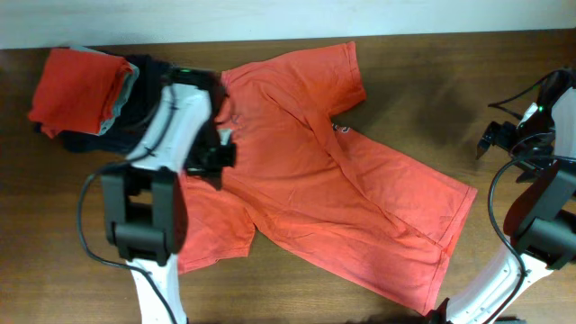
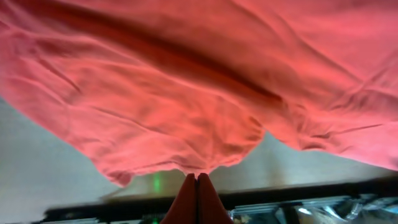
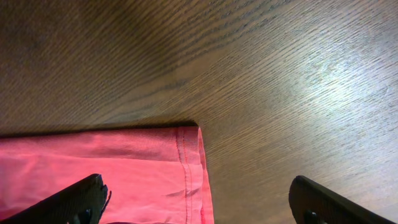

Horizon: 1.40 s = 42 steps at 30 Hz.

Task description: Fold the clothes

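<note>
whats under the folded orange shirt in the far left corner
The folded orange shirt lies on a pale grey garment, its edge showing along one side, with a dark navy garment beneath. The rest of both is covered, so their shape cannot be told.

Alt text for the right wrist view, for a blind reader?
A stitched corner of the orange-red T-shirt lies flat on the wooden table. The right gripper hangs above it, open and empty, dark fingers at the bottom corners.
</note>
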### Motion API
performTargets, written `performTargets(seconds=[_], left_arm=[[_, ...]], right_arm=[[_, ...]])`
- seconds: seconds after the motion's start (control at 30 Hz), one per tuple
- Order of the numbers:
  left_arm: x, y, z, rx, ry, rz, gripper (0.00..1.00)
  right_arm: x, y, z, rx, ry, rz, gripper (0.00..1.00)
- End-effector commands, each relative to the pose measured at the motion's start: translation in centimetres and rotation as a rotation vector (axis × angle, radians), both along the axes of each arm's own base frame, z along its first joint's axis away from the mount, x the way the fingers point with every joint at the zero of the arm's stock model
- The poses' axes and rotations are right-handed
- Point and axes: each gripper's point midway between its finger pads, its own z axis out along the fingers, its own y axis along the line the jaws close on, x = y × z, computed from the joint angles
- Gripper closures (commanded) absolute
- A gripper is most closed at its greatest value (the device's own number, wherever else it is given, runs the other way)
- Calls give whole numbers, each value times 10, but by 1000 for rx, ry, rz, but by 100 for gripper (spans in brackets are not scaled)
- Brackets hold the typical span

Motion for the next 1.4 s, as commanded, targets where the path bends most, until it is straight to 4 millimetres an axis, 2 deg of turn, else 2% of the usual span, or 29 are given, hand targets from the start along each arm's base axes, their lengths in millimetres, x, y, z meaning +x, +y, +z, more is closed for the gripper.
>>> performTargets(seconds=[0.0,0.1,0.17,0.27,0.33,0.4,0.53,0.63,0.77,0.93,1.03,1.13,1.23,1.37], left_arm=[[-2,-6,52,109,-191,-4,100],[-6,-17,87,145,-345,9,99],[-13,-18,108,193,-436,36,99],[-28,-11,121,250,-511,116,100],[-41,-9,111,250,-489,160,100],[-57,-4,91,264,-432,188,100],[-86,14,33,327,-312,216,100],[-101,27,-1,340,-248,304,100],[-111,38,-29,297,-183,413,100],[-102,55,-47,269,-207,512,100],[-87,59,-55,209,-254,511,100],[-81,60,-63,166,-273,554,100],[-78,66,-73,160,-297,585,100],[-85,73,-86,163,-298,610,100]], right_arm=[[-2,-3,-1,-9,11,-3,2],[-2,-3,-1,-9,11,-3,2],[-2,-3,-1,-9,11,-3,2],[-2,-3,-1,-9,11,-3,2],[-2,-3,-1,-9,11,-3,2],[-2,-3,-1,-9,11,-3,2],[-2,-3,-1,-9,11,-3,2],[-2,-3,-1,-9,11,-3,2],[-2,-3,-1,-9,11,-3,2],[-2,-3,-1,-9,11,-3,2],[-2,-3,-1,-9,11,-3,2],[-2,-3,-1,-9,11,-3,2],[-2,-3,-1,-9,11,-3,2],[-2,-3,-1,-8,11,-3,2]])
